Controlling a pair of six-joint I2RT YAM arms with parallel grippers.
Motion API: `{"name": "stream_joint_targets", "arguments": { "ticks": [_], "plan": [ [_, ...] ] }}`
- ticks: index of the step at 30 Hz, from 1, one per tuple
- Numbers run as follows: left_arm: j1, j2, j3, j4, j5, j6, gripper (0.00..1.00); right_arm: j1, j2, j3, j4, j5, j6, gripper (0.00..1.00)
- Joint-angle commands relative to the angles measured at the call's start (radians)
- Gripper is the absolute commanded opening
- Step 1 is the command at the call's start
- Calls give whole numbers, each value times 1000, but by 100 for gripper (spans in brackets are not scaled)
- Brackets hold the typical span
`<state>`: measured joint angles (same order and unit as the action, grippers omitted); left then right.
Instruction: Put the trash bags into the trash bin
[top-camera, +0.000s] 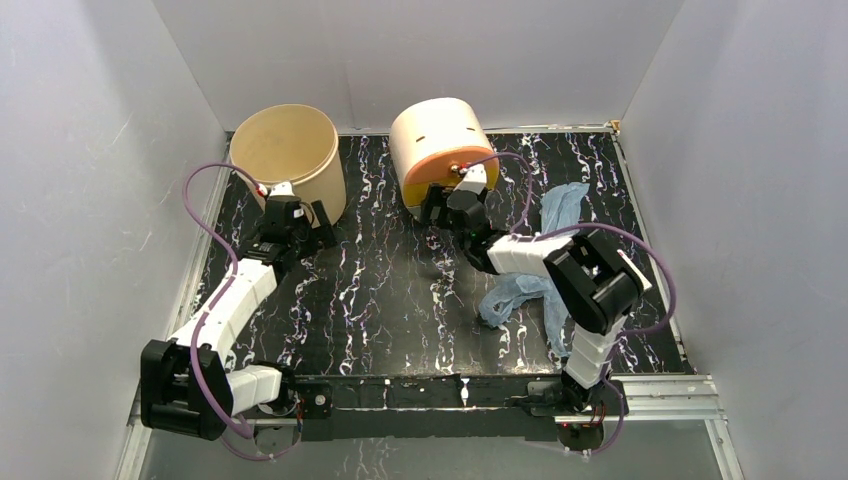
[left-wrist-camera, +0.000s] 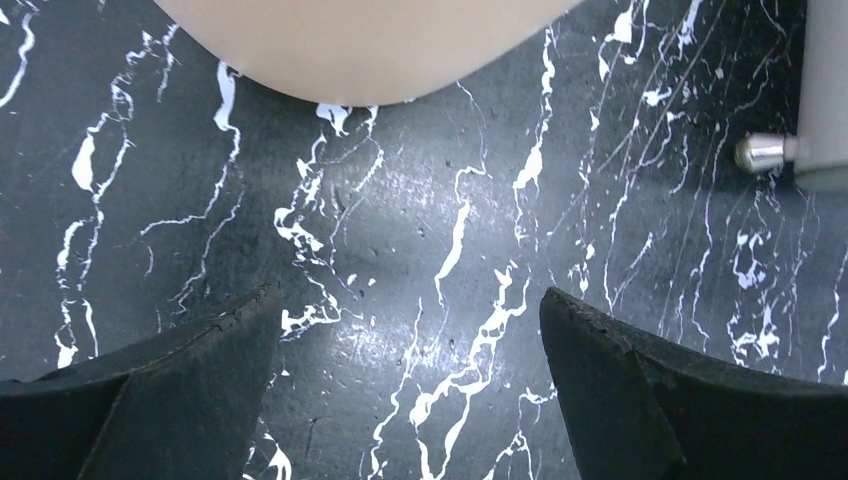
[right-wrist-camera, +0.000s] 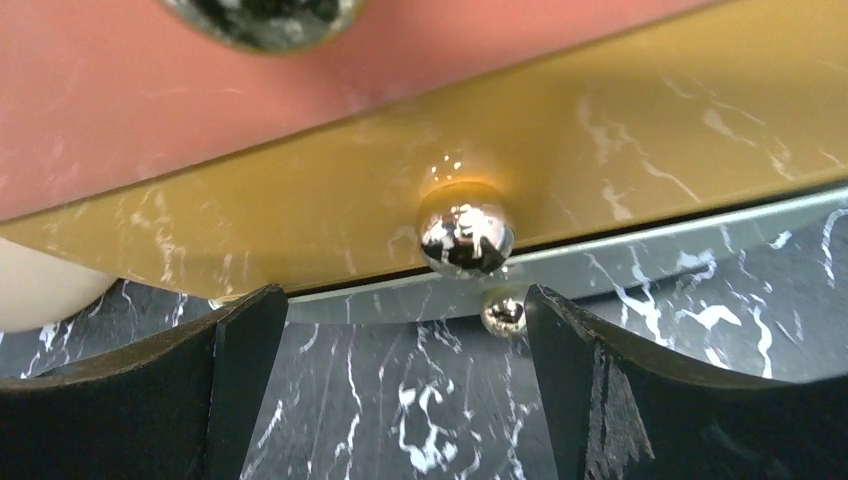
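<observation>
Your right gripper (right-wrist-camera: 405, 300) stands wide and empty, facing the orange-fronted cylinder (top-camera: 440, 150); your left gripper (left-wrist-camera: 410, 310), likewise released, hangs just beside the trash bin (top-camera: 325, 185). The trash bags (top-camera: 512, 292) lie crumpled on the table (top-camera: 380, 290), right side, untouched. Redirect right; pinch the film's bunched middle.

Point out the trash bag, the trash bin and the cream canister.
trash bag (top-camera: 515, 293), top view, lower crumpled part.
trash bin (top-camera: 285, 140), top view, inner wall.
cream canister (top-camera: 437, 128), top view, cream upper side.
</observation>
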<state>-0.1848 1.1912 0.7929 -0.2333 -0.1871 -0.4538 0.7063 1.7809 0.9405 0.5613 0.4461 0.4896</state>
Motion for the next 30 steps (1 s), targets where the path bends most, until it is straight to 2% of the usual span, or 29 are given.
{"name": "stream_joint_targets", "arguments": {
  "ticks": [1,6,10,14,17,19,23,30],
  "plan": [
    [6,-45,-5,-47,97,13,98,-5,70,108,180,78,-3,99],
    [6,-102,-2,-111,201,33,98,-7,157,192,202,88,19,99],
    [7,-161,-12,-148,315,50,98,-22,212,294,100,94,-8,99],
    [5,-218,-42,-149,399,62,98,-52,239,317,81,59,-24,99],
    [5,-235,-54,-162,416,80,98,-66,235,306,68,24,-22,99],
    [5,-245,-60,-167,410,83,98,-86,239,344,-15,-58,-23,99],
    [5,-252,-79,-166,398,91,98,-111,266,447,-189,-117,-54,99],
    [6,-254,-107,-156,411,95,98,-116,271,476,-239,-145,-33,99]
  ]
}}
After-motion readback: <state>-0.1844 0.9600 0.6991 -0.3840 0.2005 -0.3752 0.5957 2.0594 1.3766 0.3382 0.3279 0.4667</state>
